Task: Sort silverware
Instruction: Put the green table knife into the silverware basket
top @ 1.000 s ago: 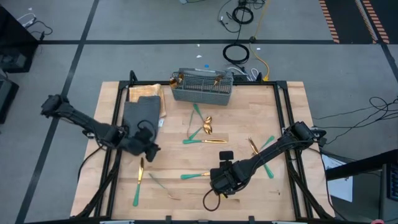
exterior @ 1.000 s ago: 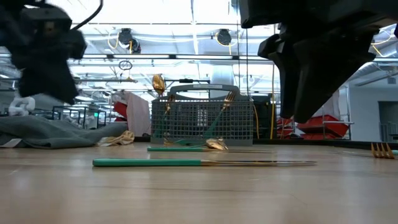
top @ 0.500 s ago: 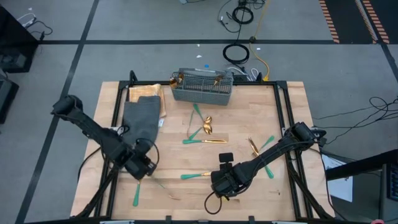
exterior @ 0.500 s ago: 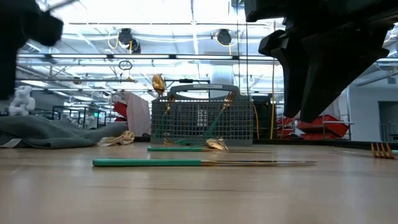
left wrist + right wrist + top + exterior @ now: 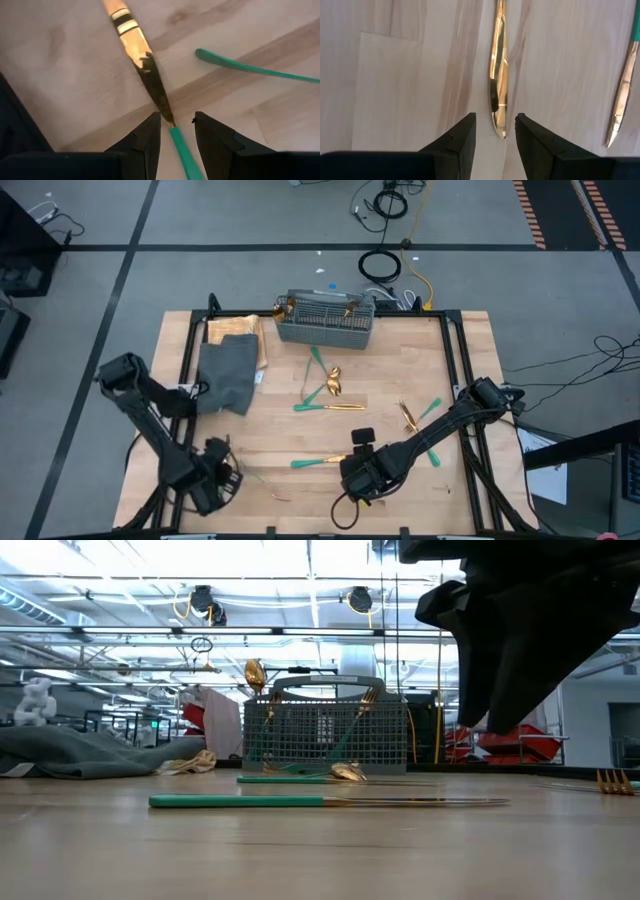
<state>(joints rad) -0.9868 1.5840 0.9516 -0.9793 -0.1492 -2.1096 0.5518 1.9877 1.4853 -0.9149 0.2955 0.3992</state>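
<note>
While both grippers hover low over the near half of the table [image 5: 400, 340], each shows its fingers spread and holding nothing: the left gripper [image 5: 174, 131] straddles the junction of blade and teal handle of a knife [image 5: 142, 70] at the near left corner, and the right gripper [image 5: 494, 131] brackets the tip of another knife [image 5: 498, 75] near the front centre. Sorting appears barely begun. A few gold-headed pieces already stand in the grey mesh basket [image 5: 324, 320] at the far edge, whereas most of the silverware lies loose on the wood: a long knife [image 5: 330, 801] nearest the low camera, a cluster of spoons [image 5: 330, 383] at mid-table, and forks [image 5: 418, 416] toward the right. Farther back on the left, a dark grey cloth [image 5: 226, 370] lies crumpled over a tan sheet. Pale wooden planks form the surface, framed in black rails. Beyond it, grey floor with cables surrounds the rig, and the low view shows a bright hall with ceiling trusses.
</note>
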